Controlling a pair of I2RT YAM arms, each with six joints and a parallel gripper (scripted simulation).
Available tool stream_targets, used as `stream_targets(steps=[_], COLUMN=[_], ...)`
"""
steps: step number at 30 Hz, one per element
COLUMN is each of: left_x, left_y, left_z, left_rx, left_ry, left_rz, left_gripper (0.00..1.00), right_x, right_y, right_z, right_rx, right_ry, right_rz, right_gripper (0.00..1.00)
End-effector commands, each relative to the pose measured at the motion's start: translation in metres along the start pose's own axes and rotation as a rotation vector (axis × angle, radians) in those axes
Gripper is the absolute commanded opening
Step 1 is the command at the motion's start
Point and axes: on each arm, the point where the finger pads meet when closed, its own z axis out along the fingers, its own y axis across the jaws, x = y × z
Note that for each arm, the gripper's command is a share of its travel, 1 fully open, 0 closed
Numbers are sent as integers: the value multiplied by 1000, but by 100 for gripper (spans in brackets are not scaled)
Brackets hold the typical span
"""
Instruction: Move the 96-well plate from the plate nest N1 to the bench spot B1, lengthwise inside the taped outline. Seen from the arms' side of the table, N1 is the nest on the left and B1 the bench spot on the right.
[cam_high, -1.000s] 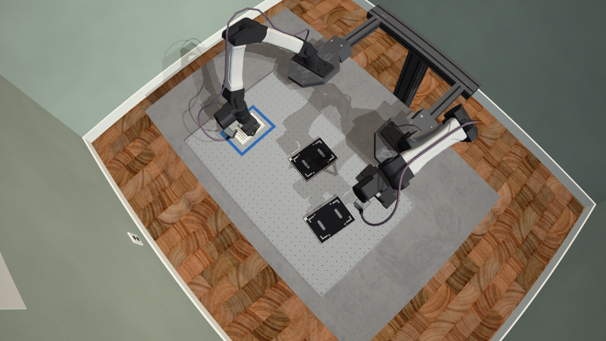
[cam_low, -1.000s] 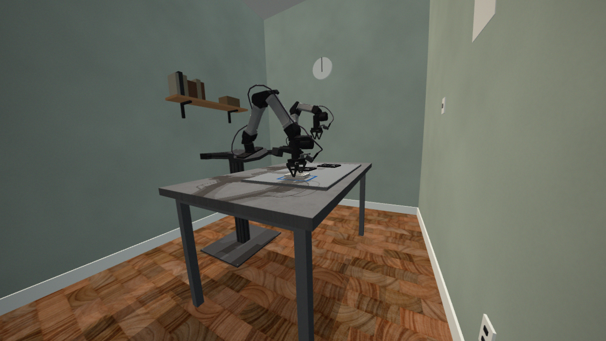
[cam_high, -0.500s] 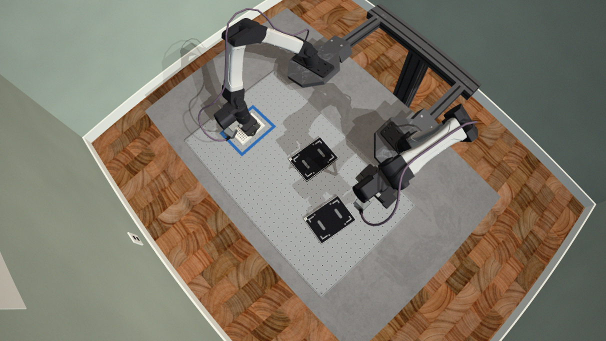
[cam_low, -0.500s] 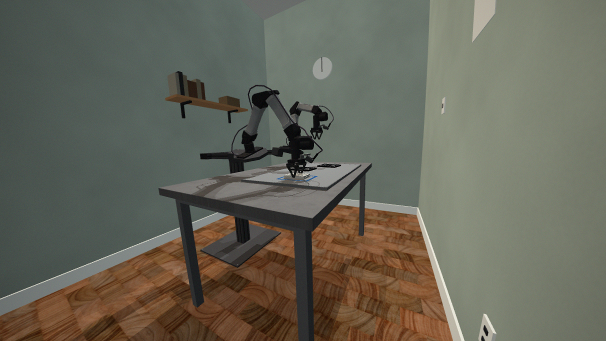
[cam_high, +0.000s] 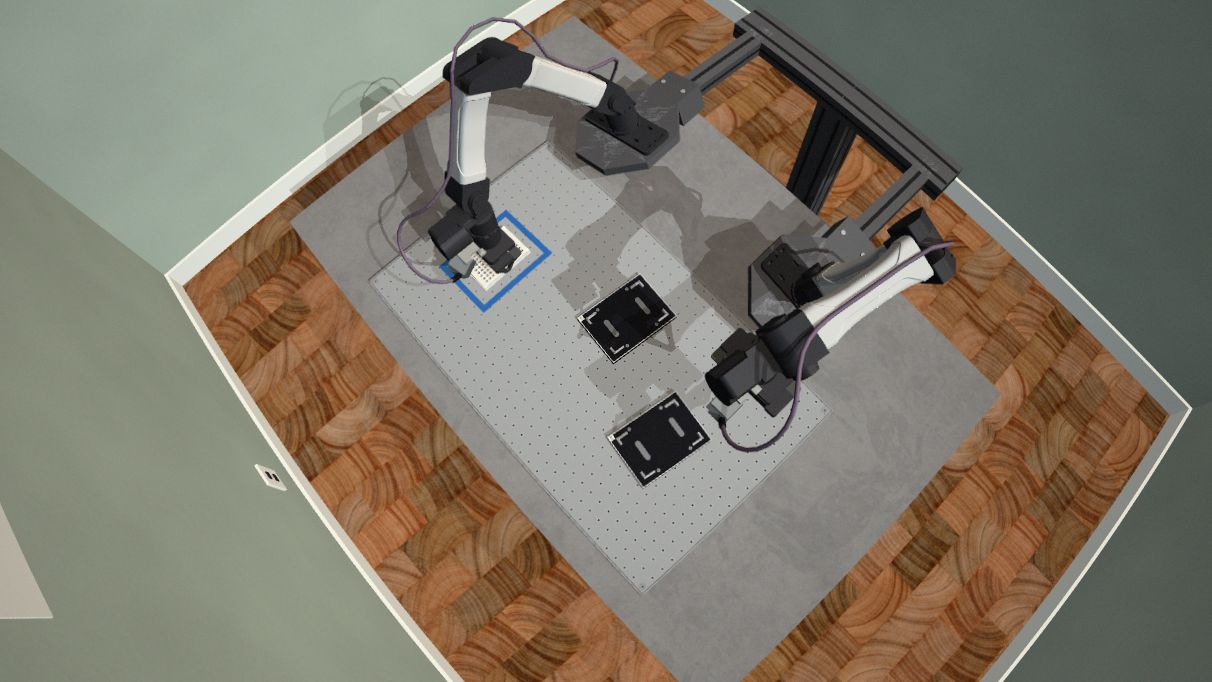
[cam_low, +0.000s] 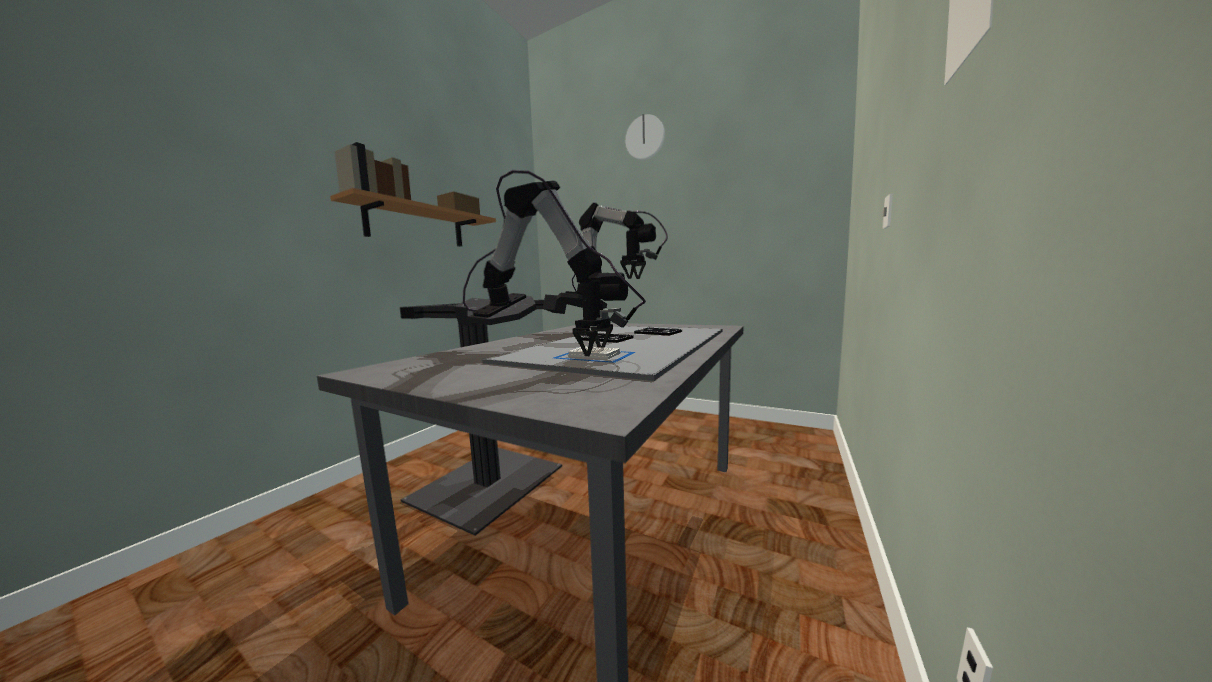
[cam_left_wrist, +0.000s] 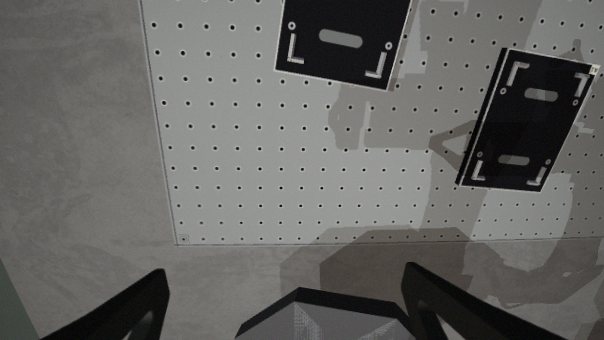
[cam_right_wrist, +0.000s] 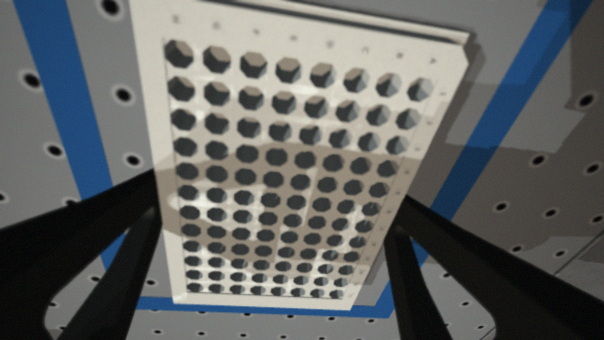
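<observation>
Starting at the left end of the bench (cam_high: 889, 475) (cam_low: 542, 419) (cam_left_wrist: 75, 150), here's the left gripper (cam_high: 772, 396) (cam_low: 633, 273) (cam_left_wrist: 288, 278), hanging high above the near edge side, towards the left near corner. Its fingers are wide apart with nothing between them!

Next along, between the left and right edges and nearer the far edge than the near one, nest N1 (cam_high: 658, 438) (cam_low: 657, 330) (cam_left_wrist: 335, 62) sits bare on the perforated board (cam_high: 525, 407) (cam_low: 542, 366) (cam_left_wrist: 235, 115) (cam_right_wrist: 120, 40), its corner brackets showing and no plate in them. Just to its right lies a second black nest (cam_high: 627, 315) (cam_low: 614, 337) (cam_left_wrist: 525, 125), also without a plate.

And over towards the right far corner, that's where the action is! The 96-well plate (cam_high: 484, 273) (cam_low: 611, 353) (cam_right_wrist: 295, 165) is inside the blue taped outline (cam_high: 517, 281) (cam_low: 631, 354) (cam_right_wrist: 70, 100) at B1, long sides running with the long sides of the tape. It looks flat and low to the board; whether its underside is fully touching, I cannot tell. The right gripper (cam_high: 500, 262) (cam_low: 589, 346) (cam_right_wrist: 282, 191) is right down there, clamped on the plate, one finger against each long side. Blue tape shows beyond both of those sides, and well A1's lettering is too blurred to read.

Across the top and exterior views, no clear change shows between the earlier pictures and now. Any shift of the right gripper (cam_high: 494, 262) (cam_low: 594, 346) (cam_right_wrist: 281, 185) or the 96-well plate (cam_high: 484, 273) (cam_low: 605, 353) (cam_right_wrist: 295, 210) is too small to tell.
</observation>
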Motion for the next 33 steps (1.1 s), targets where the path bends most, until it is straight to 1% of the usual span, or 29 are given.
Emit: stream_targets(steps=[1, 14, 15, 25, 26, 33], left_x=[1, 1, 1, 1, 1, 1], left_y=[0, 0, 0, 0, 0, 0], left_z=[-1, -1, -1, -1, -1, -1], left_rx=[1, 1, 1, 1, 1, 1], left_ry=[4, 4, 4, 4, 4, 4], left_rz=[10, 10, 10, 10, 10, 10], left_gripper=[100, 100, 100, 100, 100, 100], right_x=[-5, -5, -4, -4, -4, -4], right_y=[-3, -2, -1, -1, -1, -1], right_z=[9, 8, 0, 0, 0, 0], right_rx=[-4, -4, -1, -1, -1, -1], right_ry=[-4, 1, -8, -8, -8, -8], right_rz=[11, 8, 4, 4, 4, 4], right_gripper=[0, 0, 0, 0, 100, 100])
